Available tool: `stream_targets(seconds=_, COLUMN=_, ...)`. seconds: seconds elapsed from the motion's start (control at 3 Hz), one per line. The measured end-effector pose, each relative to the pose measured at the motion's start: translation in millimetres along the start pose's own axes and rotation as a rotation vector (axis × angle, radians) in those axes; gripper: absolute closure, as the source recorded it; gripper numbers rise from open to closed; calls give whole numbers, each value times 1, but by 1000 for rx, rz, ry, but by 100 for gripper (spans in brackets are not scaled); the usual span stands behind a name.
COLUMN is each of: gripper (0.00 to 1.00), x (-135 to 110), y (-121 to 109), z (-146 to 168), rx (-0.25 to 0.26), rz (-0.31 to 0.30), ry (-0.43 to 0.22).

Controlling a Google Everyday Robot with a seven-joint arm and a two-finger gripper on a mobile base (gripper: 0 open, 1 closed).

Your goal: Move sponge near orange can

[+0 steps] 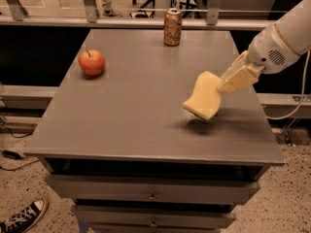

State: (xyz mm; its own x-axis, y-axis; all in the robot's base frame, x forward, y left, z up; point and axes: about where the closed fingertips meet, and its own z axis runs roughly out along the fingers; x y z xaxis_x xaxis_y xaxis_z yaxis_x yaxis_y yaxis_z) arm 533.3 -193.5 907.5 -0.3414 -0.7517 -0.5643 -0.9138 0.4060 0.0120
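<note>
The pale yellow sponge [203,95] hangs tilted above the grey table [131,115], over its right half, with a shadow under it. My gripper [222,84] comes in from the right on a white arm and is shut on the sponge's upper right end. The orange can [172,27] stands upright at the table's far edge, well beyond the sponge and a little to its left.
A red-orange apple [92,62] sits on the left part of the table. A railing runs behind the far edge. Drawers are below the front edge. A black sneaker [22,219] is on the floor at the lower left.
</note>
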Motion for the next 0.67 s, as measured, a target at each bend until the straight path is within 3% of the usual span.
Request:
stream_targets(seconds=0.33, gripper=100, x=-2, y=-4, z=-4, rx=23, rz=16, ry=-5)
stream_targets(seconds=0.67, gripper=100, x=-10, y=-54, z=-40, rx=173, rz=138, ry=-79)
